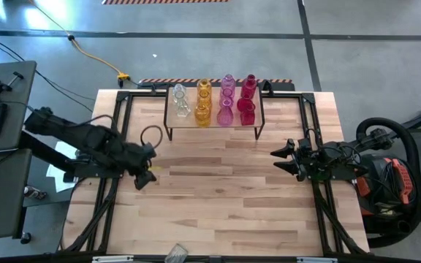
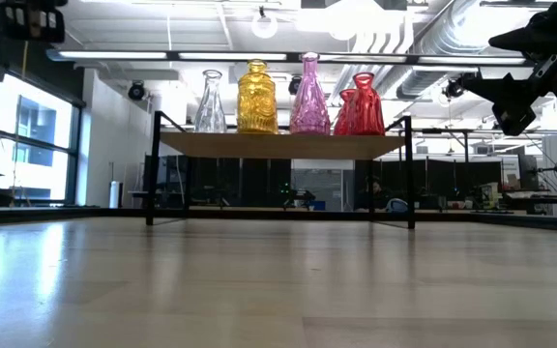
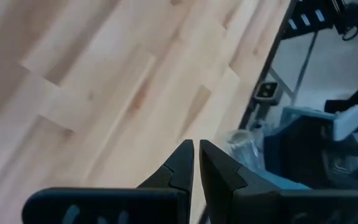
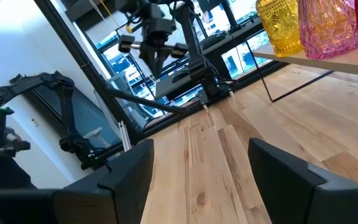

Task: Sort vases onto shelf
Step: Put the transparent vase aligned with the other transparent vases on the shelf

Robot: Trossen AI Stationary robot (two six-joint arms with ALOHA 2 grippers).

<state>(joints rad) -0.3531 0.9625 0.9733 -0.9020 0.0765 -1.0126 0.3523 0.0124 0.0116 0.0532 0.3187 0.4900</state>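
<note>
The shelf (image 1: 214, 126) stands at the table's far middle on thin black legs. On its wooden top (image 2: 278, 145) stand clear vases (image 1: 180, 102), amber vases (image 1: 203, 104), pink vases (image 1: 226, 101) and red vases (image 1: 248, 99), lined up by colour from left to right. My left gripper (image 1: 143, 180) hovers shut over bare wood at the table's left, left of and nearer than the shelf; its fingertips (image 3: 196, 152) hold nothing. My right gripper (image 1: 280, 161) waits open at the table's right, pointing level toward the left. The right wrist view shows the amber vases (image 4: 284, 25) and pink vases (image 4: 328, 25).
A black cable loop (image 1: 150, 135) sticks out from my left wrist left of the shelf. Black frame rails (image 1: 112, 183) run along both table sides. A crumpled clear thing (image 1: 175, 254) sits at the near edge. Bare wood (image 1: 218, 197) spreads between the two arms.
</note>
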